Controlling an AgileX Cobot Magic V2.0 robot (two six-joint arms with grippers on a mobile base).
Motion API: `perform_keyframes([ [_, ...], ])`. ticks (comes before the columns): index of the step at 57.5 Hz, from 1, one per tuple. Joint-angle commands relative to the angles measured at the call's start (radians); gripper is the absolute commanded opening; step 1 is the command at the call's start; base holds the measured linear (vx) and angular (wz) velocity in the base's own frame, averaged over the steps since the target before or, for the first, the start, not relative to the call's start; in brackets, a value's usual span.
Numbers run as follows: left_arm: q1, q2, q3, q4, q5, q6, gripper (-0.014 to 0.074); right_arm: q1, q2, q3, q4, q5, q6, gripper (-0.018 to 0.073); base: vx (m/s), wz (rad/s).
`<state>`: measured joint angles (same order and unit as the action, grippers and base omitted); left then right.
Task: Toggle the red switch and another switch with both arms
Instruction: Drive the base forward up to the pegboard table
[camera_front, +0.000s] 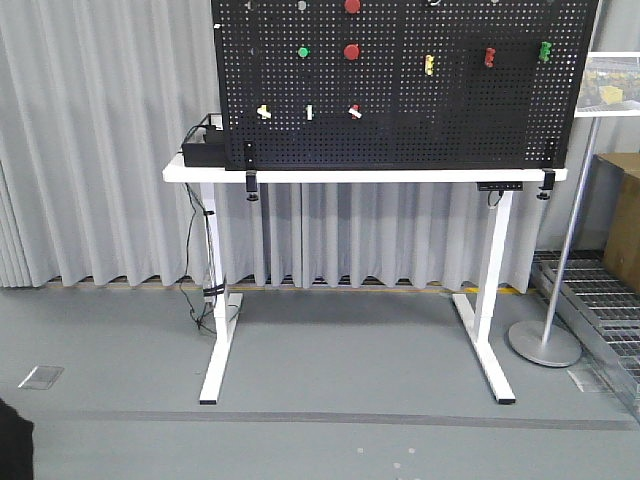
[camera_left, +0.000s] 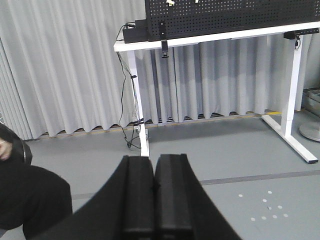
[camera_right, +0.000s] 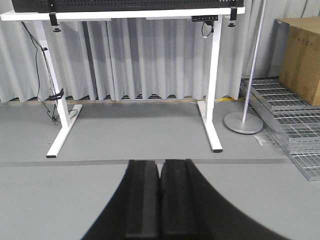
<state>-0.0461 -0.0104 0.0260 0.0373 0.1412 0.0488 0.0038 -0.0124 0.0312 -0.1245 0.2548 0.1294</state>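
The black pegboard stands upright on a white table. The red switch, small with a white lever, sits in the board's bottom row. Another switch, pale yellow, is to its left in the same row. Neither arm shows in the front view. My left gripper is shut with nothing in it, low over the grey floor and well short of the table. My right gripper is also shut and empty, facing the table legs from a distance. The wrist views catch only the board's lower edge.
Round red buttons, a green-and-white toggle and other coloured switches dot the board. A black box sits at the table's left end, with cables down the left leg. A pole on a round base, floor grates and a cardboard box stand to the right.
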Motion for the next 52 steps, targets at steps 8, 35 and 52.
perform_keyframes([
  [8,0.002,-0.008,0.014,-0.007,-0.080,-0.004,0.0003,-0.005,-0.010,0.005,-0.009,-0.086,-0.006,-0.0006,0.00,0.00],
  [35,0.002,-0.008,0.014,-0.007,-0.080,-0.004,0.0003,-0.005,-0.010,0.005,-0.009,-0.086,-0.006,-0.0006,0.00,0.00],
  [52,0.002,-0.008,0.014,-0.007,-0.080,-0.004,0.0003,-0.005,-0.010,0.005,-0.009,-0.086,-0.006,-0.0006,0.03,0.00],
])
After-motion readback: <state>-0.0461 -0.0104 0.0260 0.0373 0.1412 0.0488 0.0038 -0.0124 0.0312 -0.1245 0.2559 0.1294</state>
